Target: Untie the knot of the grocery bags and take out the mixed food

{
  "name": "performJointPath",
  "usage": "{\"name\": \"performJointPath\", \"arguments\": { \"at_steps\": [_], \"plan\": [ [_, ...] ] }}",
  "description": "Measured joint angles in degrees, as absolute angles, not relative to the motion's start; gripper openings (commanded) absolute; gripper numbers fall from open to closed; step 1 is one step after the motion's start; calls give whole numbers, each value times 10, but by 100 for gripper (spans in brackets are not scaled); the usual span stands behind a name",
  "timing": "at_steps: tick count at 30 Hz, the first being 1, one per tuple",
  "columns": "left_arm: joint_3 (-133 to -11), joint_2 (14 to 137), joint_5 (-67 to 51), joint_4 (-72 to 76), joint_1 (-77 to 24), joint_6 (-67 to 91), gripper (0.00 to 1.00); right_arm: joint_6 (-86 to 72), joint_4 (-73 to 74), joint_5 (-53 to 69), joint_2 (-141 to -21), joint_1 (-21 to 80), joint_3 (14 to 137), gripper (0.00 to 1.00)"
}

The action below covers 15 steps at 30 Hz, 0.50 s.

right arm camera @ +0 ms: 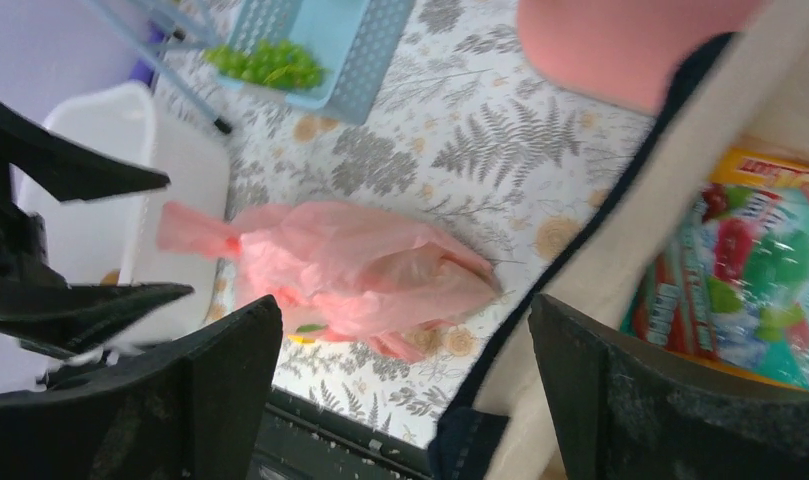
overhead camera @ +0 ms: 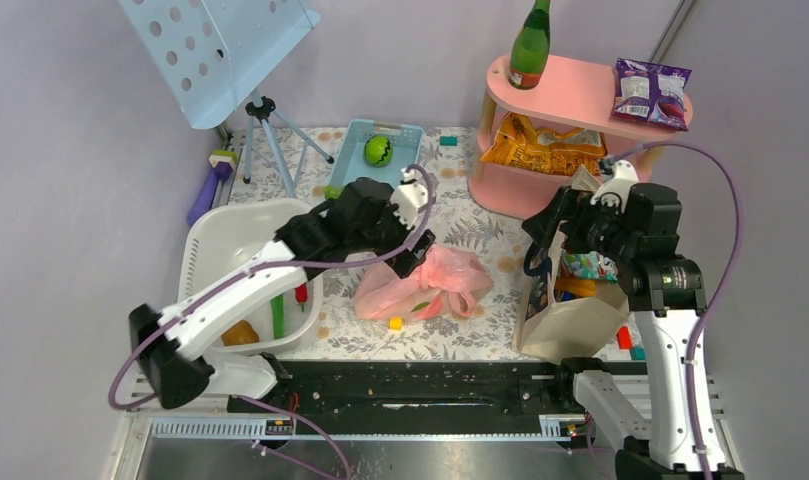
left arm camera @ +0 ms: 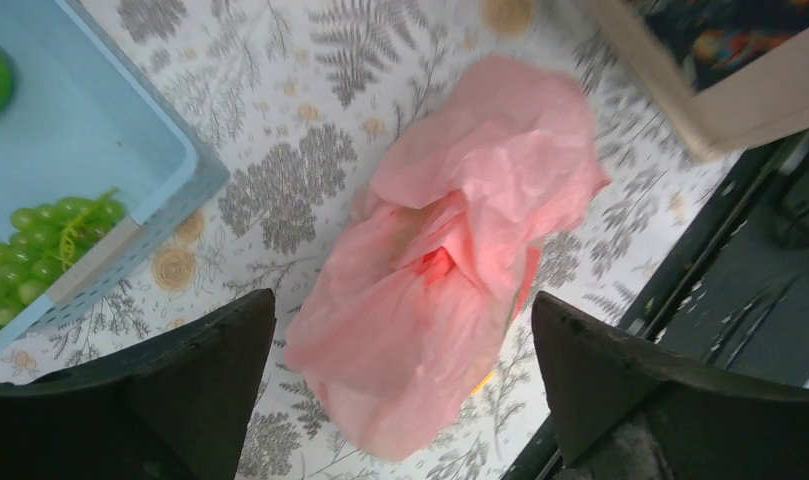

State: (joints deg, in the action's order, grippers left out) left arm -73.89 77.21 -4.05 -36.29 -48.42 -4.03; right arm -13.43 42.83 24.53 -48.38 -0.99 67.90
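Observation:
The pink plastic bag (overhead camera: 425,285) lies crumpled on the flowered cloth, its top bunched together (left arm camera: 450,250). My left gripper (overhead camera: 412,258) hovers over the bag's left end, open, with the bag (left arm camera: 430,330) showing between its spread fingers (left arm camera: 210,370) and nothing gripped. The beige tote (overhead camera: 570,315) stands at the right with colourful snack packets (right arm camera: 750,290) inside. My right gripper (overhead camera: 536,258) is open above the tote's left rim and dark handle (right arm camera: 480,440), holding nothing. An orange item (overhead camera: 240,332) and a green stalk (overhead camera: 277,315) lie in the white basin (overhead camera: 205,255).
A blue tray (overhead camera: 405,135) at the back holds a green fruit (overhead camera: 378,150) and grapes (left arm camera: 40,250). A pink shelf (overhead camera: 570,95) at the back right carries a green bottle (overhead camera: 530,40), orange crisp packets (overhead camera: 540,145) and a purple packet (overhead camera: 652,92). A tripod stand (overhead camera: 265,120) is back left. A yellow block (overhead camera: 395,322) lies by the pink bag.

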Motion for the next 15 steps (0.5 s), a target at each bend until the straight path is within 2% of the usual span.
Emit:
{"name": "performJointPath", "arguments": {
  "at_steps": [3, 6, 9, 15],
  "plan": [
    [-729, 713, -39, -343, -491, -19, 99, -125, 423, 235, -492, 51, 679, 99],
    [-714, 653, -44, -325, -497, 8, 99, -105, 420, 182, -515, 175, 679, 99],
    [-662, 584, -40, -298, -504, 42, 99, -91, 411, 141, -544, 254, 678, 99],
    [-529, 530, 35, -305, -515, 107, 99, -77, 364, 99, -570, 319, 628, 100]
  ]
}}
